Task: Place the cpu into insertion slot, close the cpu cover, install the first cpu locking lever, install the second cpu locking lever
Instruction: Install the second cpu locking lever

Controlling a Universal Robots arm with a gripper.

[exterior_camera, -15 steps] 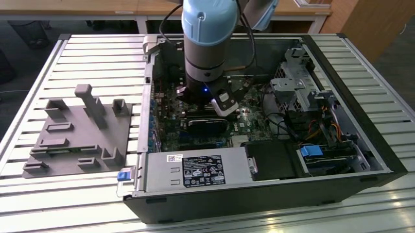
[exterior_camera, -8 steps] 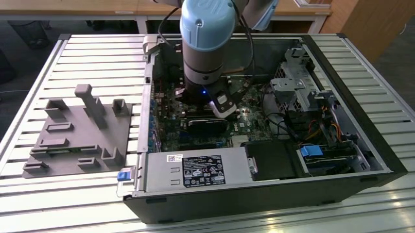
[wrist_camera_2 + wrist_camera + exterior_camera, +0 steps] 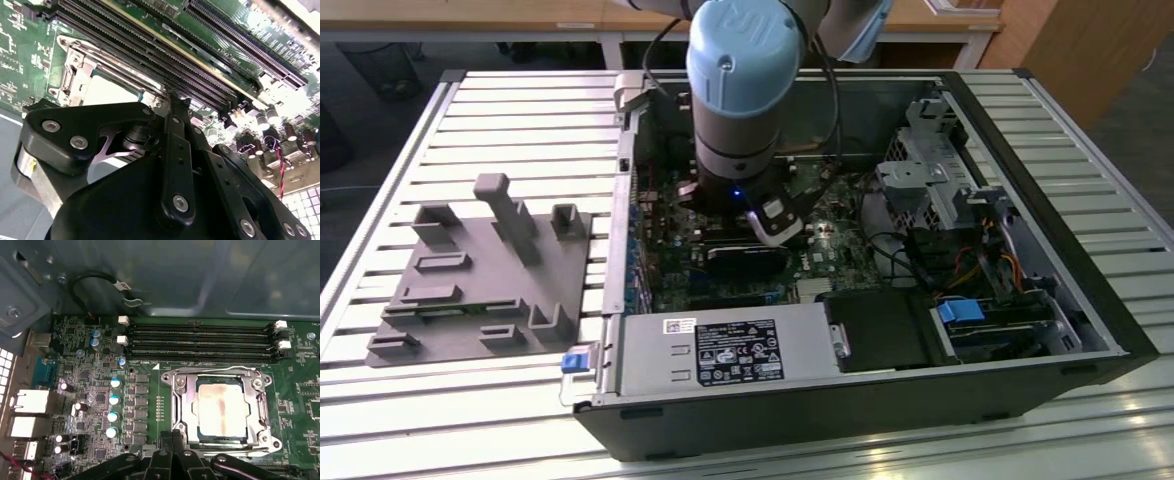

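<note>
On a slatted metal table (image 3: pixel 1067 120) in the exterior view, an open black computer case (image 3: pixel 1067 330) is lying on its side, with a grey moulded fixture block (image 3: pixel 480 280) sitting close beside it toward the exterior view's left. The light-blue and grey robot arm (image 3: pixel 740 90) is reaching straight down into the case, over the green motherboard (image 3: pixel 834 265), and its body is hiding the socket area, so the chip cannot be made out from here.

In the second wrist view, the black gripper (image 3: pixel 172 102) is taking up the near field. Its fingers (image 3: pixel 175 145) are appearing pressed together into a single narrow blade with nothing pinched between them, though the steep angle is making this hard to judge with certainty. The tip is sitting just beside a corner of the thin silvery metal cpu cover (image 3: pixel 82 65), behind which a pale patch of the cpu (image 3: pixel 107 90) is showing, mostly cut off by the gripper body. Long black memory slots (image 3: pixel 165 45) are running past behind.

In the first wrist view, the socket is laid out plainly: the small square silvery-grey cpu (image 3: pixel 222 410), stained tan across its face, is sitting flat in the insertion slot (image 3: pixel 186 412), and the cpu cover (image 3: pixel 260 412) is lying down around it, framing it through its window. The gripper (image 3: pixel 172 437) tip is poking in at the cover's corner nearest the camera. Whether the locking levers are latched cannot be told.
</note>
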